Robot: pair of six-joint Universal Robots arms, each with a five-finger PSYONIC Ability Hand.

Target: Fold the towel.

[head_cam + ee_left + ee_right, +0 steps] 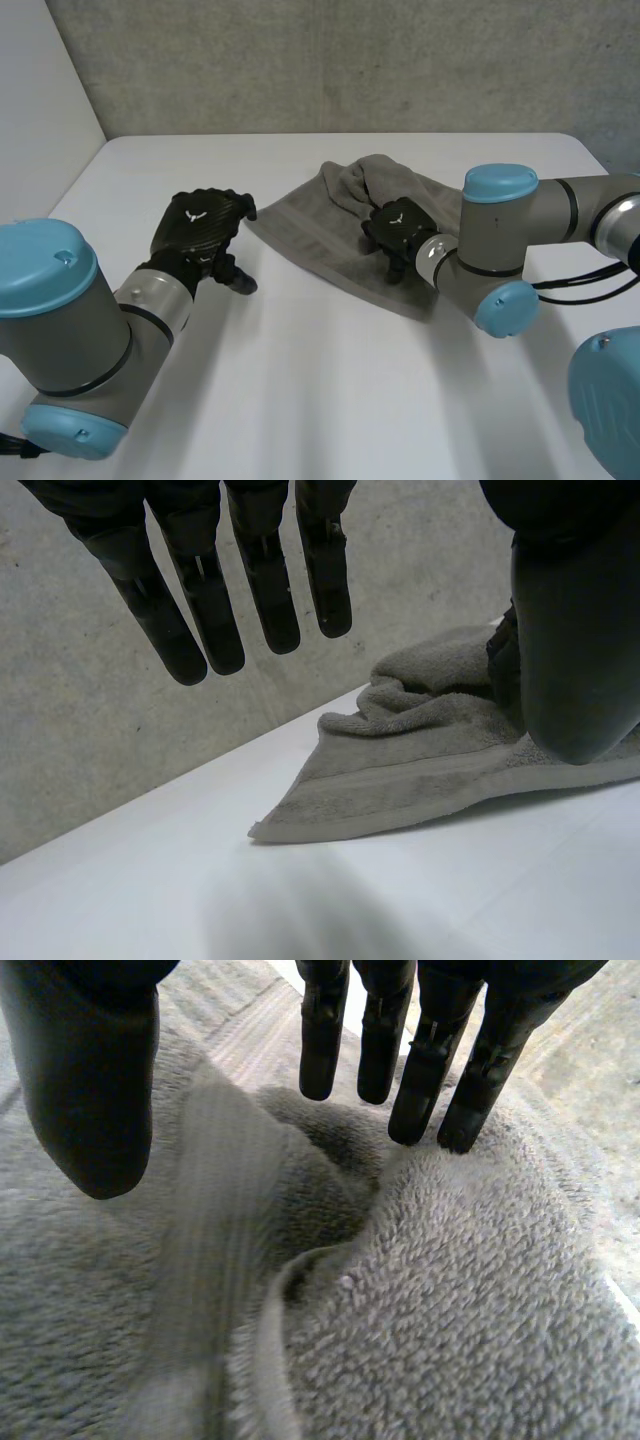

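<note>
A grey towel (310, 225) lies flat on the white table (320, 380), with a bunched ridge along its far side. My right hand (400, 230) rests on the middle of the towel just below that ridge. In the right wrist view its fingers (420, 1070) are straight and spread over a raised fold of the towel (450, 1290), with the thumb apart from them. My left hand (200, 222) hovers over bare table to the left of the towel's near-left corner. Its fingers (200, 590) hang straight and hold nothing, and the towel's corner (265, 830) lies beyond its fingertips.
My right arm's wrist (500, 240) covers the towel's right part. A grey concrete wall (350, 60) stands behind the table's far edge, and a white wall is at the left.
</note>
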